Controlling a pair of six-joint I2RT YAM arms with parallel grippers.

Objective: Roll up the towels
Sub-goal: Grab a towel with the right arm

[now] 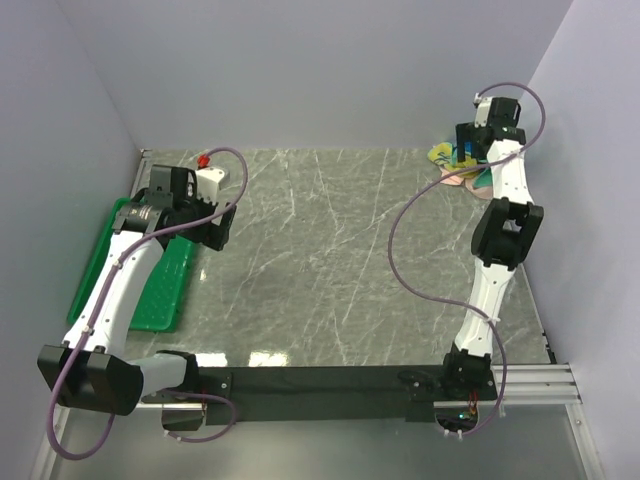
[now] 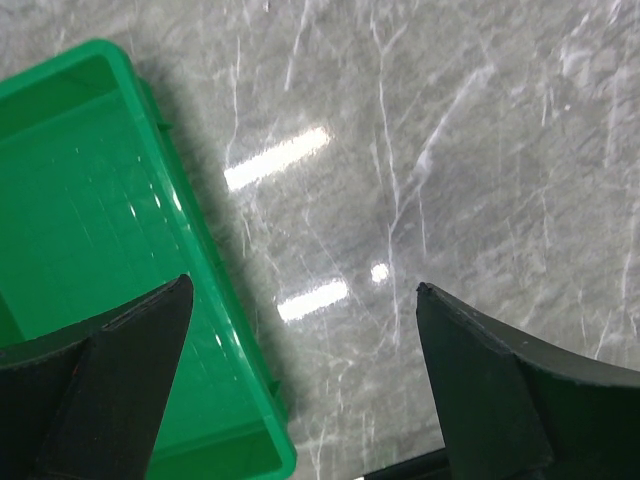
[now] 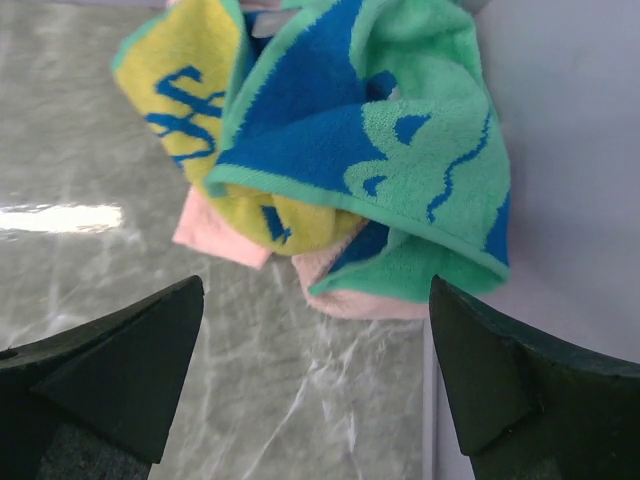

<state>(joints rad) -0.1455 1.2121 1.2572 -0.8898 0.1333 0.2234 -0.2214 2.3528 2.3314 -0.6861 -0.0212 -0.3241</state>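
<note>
Bin (image 1: 172, 290), smooth green plastic, at left; crumpled terry towels (image 3: 350, 150) upper right on veined tabletop (image 1: 330, 260). Left end effector (image 2: 302, 285), right end effector (image 3: 316, 282): fingers apart.

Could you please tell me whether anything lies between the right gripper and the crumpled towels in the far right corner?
Nothing visible does. The right gripper, jaws open, faces the towels directly. They lie bunched on the marble table against the wall.

Bent at the elbow on the left, with left fingers (image 2: 100, 380) spread wide; stretched far forward on the right, with right fingers (image 3: 110, 370) equally apart.
</note>
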